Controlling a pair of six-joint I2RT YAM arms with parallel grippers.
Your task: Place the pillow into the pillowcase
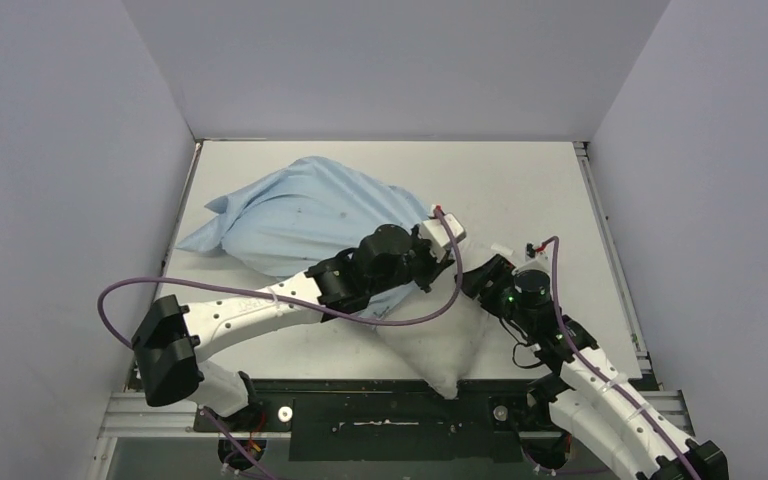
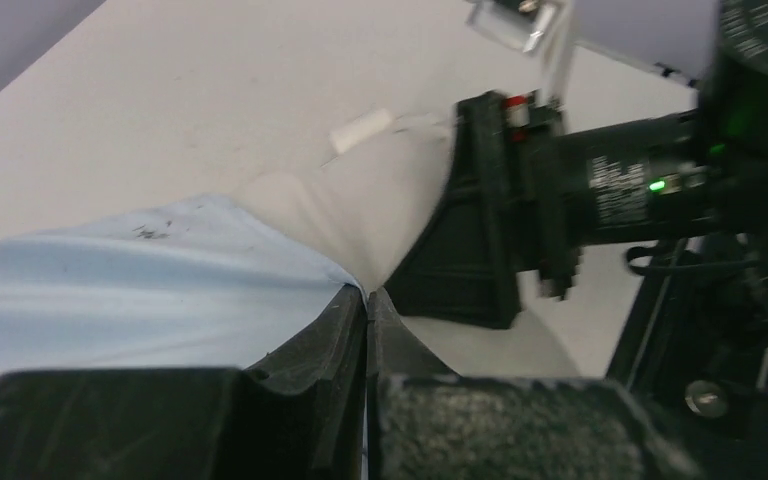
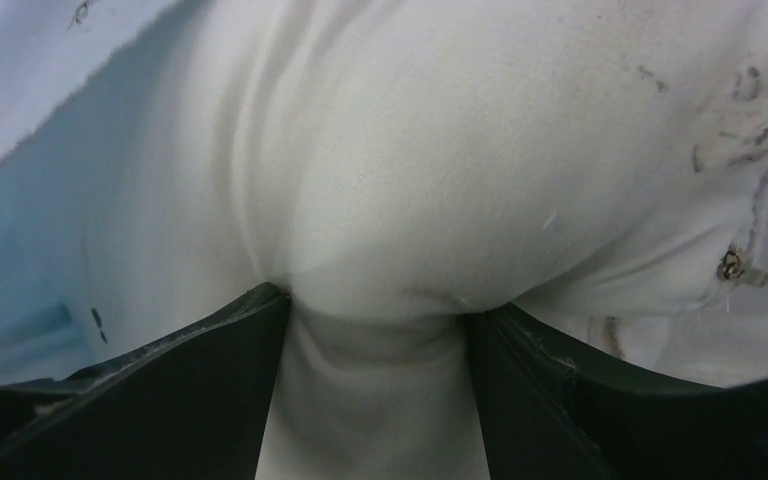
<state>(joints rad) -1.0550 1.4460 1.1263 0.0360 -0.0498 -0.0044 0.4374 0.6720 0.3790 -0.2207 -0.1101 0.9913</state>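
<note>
While our left gripper [image 2: 365, 295] pinches the pillowcase [image 1: 300, 215] hem and our right gripper [image 3: 378, 305] squeezes the half-sheathed pillow [image 1: 430, 345] on the bench [image 1: 520, 190], a hard shove could tear the thin hem free.

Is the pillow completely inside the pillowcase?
No, much of the off-white pillow sticks out of the blue pillowcase at the near end.

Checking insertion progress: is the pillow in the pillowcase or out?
Partly in. The pillowcase covers the far end; the pillow lies bare and off-white at the near end, outside the blue cloth.
</note>
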